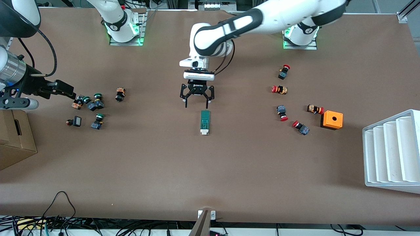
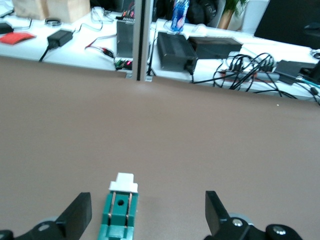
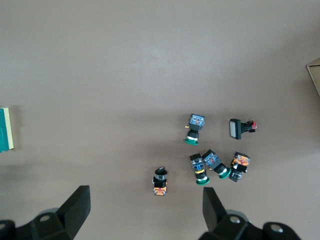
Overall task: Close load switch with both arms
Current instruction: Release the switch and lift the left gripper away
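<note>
Both grippers wide open, empty: left gripper [image 1: 197,102] just above load switch [image 1: 205,122], right gripper [image 3: 145,207] over green buttons [image 3: 210,162].

The brown table [image 1: 210,170] carries the load switch [image 1: 205,122], push buttons [image 1: 95,104], an orange box [image 1: 331,120].

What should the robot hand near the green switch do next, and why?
Probably lower the left gripper a little toward the load switch. Its fingers are open and it hangs just over the switch's green end, not touching it. The right gripper waits over the green-capped buttons.
</note>
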Tool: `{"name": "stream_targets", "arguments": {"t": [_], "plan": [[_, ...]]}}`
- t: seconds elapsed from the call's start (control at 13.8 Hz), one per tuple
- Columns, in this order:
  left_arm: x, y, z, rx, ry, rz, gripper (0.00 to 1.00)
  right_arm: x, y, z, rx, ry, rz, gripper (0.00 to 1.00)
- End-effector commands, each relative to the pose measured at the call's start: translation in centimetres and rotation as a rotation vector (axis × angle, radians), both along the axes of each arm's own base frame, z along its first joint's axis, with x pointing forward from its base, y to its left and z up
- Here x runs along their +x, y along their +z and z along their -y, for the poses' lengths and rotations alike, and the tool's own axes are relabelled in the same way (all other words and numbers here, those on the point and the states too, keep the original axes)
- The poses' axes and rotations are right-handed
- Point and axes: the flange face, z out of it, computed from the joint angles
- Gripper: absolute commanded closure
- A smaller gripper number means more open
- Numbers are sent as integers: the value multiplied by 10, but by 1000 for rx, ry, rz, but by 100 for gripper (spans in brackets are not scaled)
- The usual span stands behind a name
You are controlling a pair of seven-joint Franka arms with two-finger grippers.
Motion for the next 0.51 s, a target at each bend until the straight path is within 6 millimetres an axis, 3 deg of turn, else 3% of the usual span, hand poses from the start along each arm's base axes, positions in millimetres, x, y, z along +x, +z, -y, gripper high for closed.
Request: {"name": "stream_targets", "arguments": {"t": [0.0,0.29,0.43], "plan": [[25,86,-33,-12,-30,-140,0,1,2,-4,-19,27,5,1],[76,185,-93,-14,-57,-387,0,4,3,-7,-30,30,7,1],[98,215,-113,45,-63,-476,0,3,3,-7,-35,32,1,1]]}}
